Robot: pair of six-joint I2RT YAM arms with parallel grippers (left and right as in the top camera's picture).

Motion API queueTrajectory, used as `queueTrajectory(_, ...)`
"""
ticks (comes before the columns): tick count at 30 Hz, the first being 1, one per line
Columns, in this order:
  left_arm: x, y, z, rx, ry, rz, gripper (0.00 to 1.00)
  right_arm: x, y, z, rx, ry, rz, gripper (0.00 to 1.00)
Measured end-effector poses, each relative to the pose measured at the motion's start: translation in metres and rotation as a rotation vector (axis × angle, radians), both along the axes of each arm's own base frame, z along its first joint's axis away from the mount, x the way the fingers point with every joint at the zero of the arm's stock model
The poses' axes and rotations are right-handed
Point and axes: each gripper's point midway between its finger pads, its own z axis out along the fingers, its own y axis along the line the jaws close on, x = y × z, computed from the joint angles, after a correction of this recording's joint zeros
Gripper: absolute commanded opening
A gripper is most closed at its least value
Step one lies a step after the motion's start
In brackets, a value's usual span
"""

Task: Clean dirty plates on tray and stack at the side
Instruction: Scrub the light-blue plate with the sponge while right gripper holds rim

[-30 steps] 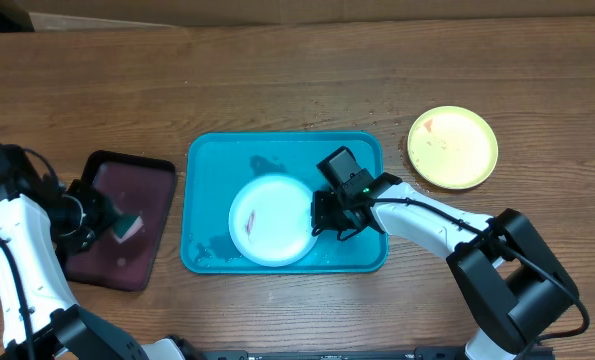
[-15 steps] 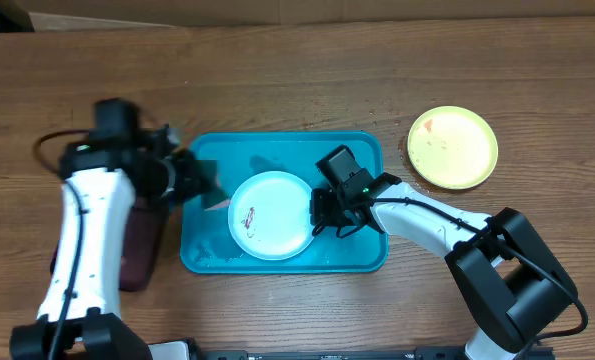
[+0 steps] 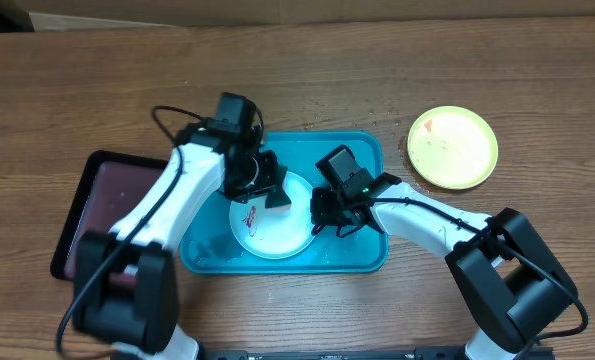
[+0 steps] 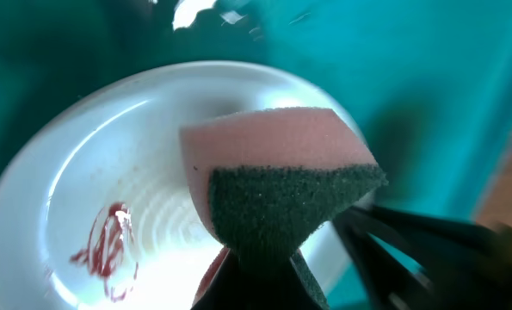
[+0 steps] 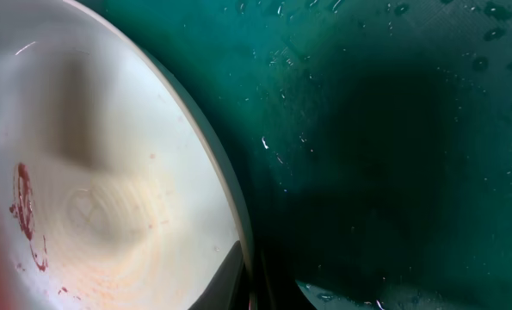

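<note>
A white plate [image 3: 262, 235] with a red smear [image 4: 105, 245] lies in the turquoise tray [image 3: 209, 160]. My left gripper [image 3: 274, 196] is shut on a pink sponge with a green scouring face [image 4: 277, 164] and holds it just above the plate's middle, slightly toward its far side. My right gripper [image 3: 320, 215] is shut on the plate's right rim, which shows between its fingers in the right wrist view [image 5: 249, 280]. A yellow-green plate [image 3: 452, 147] with small smears sits on the table at the right, outside the tray. The plate with the pale teal rim is the white one in the tray.
A dark maroon tray [image 3: 82, 225] lies on the table at the left, partly under my left arm. The turquoise tray floor [image 5: 393, 129] is wet with drops. The two arms are close together over the tray's middle.
My left arm has swung from the maroon tray at the left to over the white plate, carrying the sponge. My right gripper has stayed on the plate's rim.
</note>
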Motion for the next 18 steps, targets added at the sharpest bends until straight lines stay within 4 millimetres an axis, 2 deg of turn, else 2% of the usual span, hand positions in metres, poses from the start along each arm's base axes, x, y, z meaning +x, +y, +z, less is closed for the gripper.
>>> queueTrajectory(4, -0.007, 0.002, -0.037, 0.033, 0.104, 0.003, 0.04, 0.0, 0.0, 0.0, -0.001, -0.001, 0.0, 0.06)
queueTrajectory(7, -0.012, 0.004, -0.056, 0.046, 0.159, -0.007, 0.04, 0.0, -0.001, 0.0, -0.005, -0.001, -0.002, 0.06)
queueTrajectory(18, -0.013, 0.013, -0.064, 0.148, 0.196, -0.068, 0.04, 0.0, -0.001, 0.0, -0.006, -0.002, -0.002, 0.06)
